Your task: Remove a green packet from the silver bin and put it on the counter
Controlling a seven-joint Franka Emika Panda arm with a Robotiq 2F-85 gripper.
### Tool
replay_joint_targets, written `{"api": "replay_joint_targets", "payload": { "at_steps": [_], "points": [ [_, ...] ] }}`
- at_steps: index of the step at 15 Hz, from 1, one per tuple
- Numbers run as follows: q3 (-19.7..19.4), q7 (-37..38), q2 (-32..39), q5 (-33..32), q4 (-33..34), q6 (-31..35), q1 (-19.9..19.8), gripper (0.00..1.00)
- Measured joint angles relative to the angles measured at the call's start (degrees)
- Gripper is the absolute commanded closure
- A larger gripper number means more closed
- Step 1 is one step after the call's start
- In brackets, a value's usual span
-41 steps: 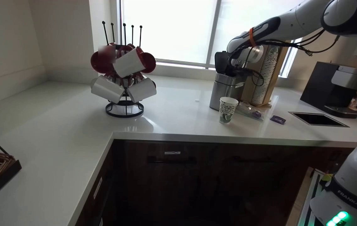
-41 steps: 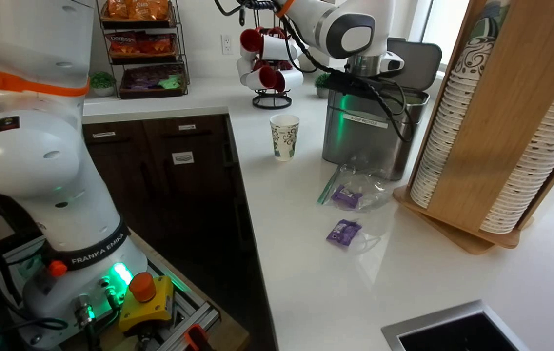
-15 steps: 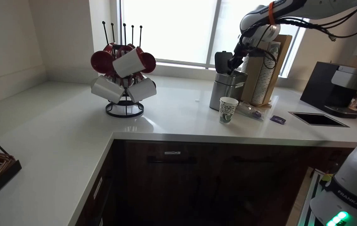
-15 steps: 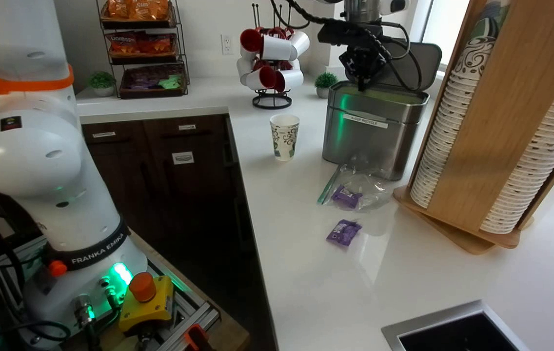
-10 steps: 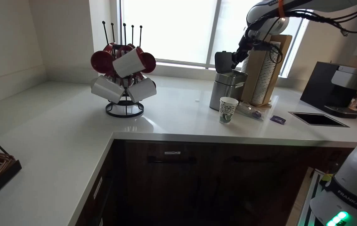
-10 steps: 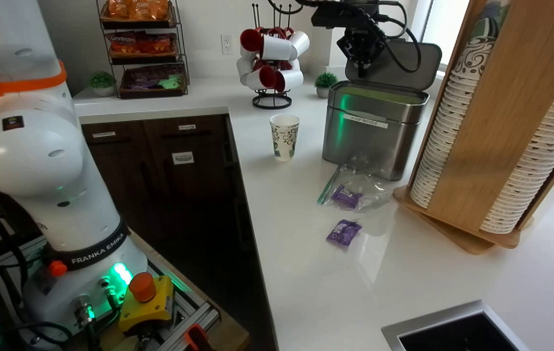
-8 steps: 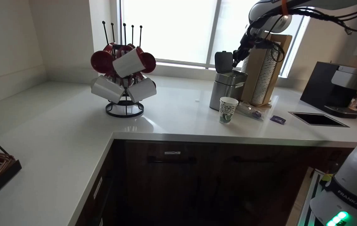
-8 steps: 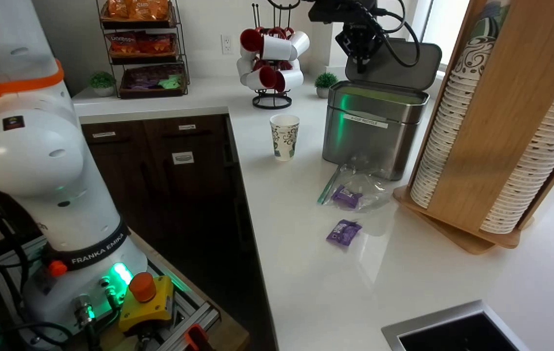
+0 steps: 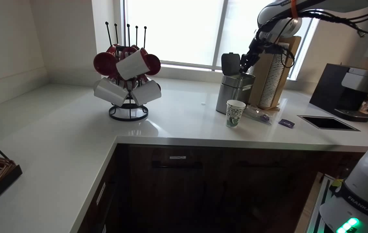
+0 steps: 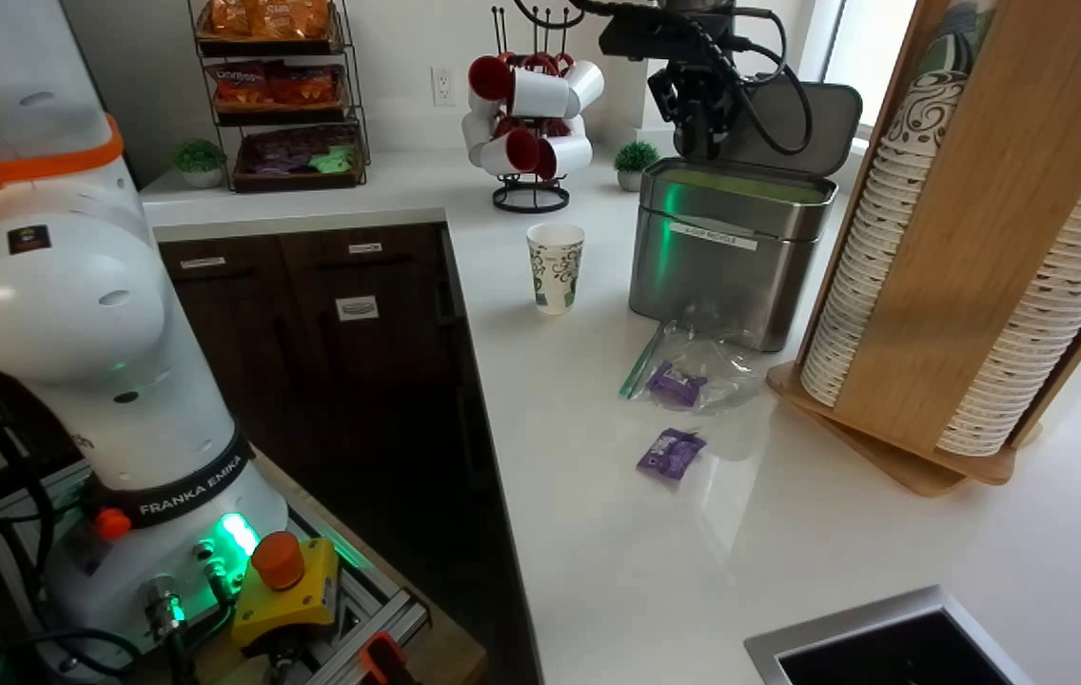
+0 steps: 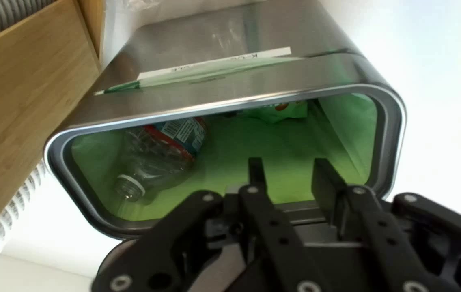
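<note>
The silver bin [image 9: 228, 97] stands upright on the pale counter [image 9: 177, 118] with its lid raised; it also shows in an exterior view [image 10: 707, 271]. In the wrist view, the bin [image 11: 255, 83] has a green liner. The green packet [image 11: 281, 112] lies deep inside against the labelled wall, partly hidden by the rim. My gripper [image 11: 289, 164] is open with nothing between its fingers. It is over the bin's mouth, near the lid side, apart from the packet. In both exterior views the gripper [image 9: 243, 68] [image 10: 702, 147] is just above the opening, in front of the lid.
A clear plastic bottle [image 11: 161, 154] lies in the bin. A paper cup [image 10: 556, 269], a plastic bag [image 10: 721, 376] and a purple packet [image 10: 672, 453] are near the bin. A wooden cup holder [image 10: 940, 314] stands close beside it. A mug rack [image 9: 129, 74] is farther along.
2.7 s ago my gripper was down inside the bin. It has risen out above the mouth. Since half a second ago it has dipped slightly and its fingers look wider apart.
</note>
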Motion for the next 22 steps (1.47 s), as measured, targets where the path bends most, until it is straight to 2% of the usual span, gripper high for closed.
{"api": "replay_joint_targets", "payload": {
  "at_steps": [4,14,22],
  "points": [
    [-0.6,-2.5,1.9,3.3,-0.1,0.0,0.0,0.01],
    [-0.5,-7.6,6.1,11.2,0.4,0.1,-0.1,0.0],
    [-0.5,-10.1,8.4,13.5,1.2,0.4,-0.8,0.0]
  ]
}}
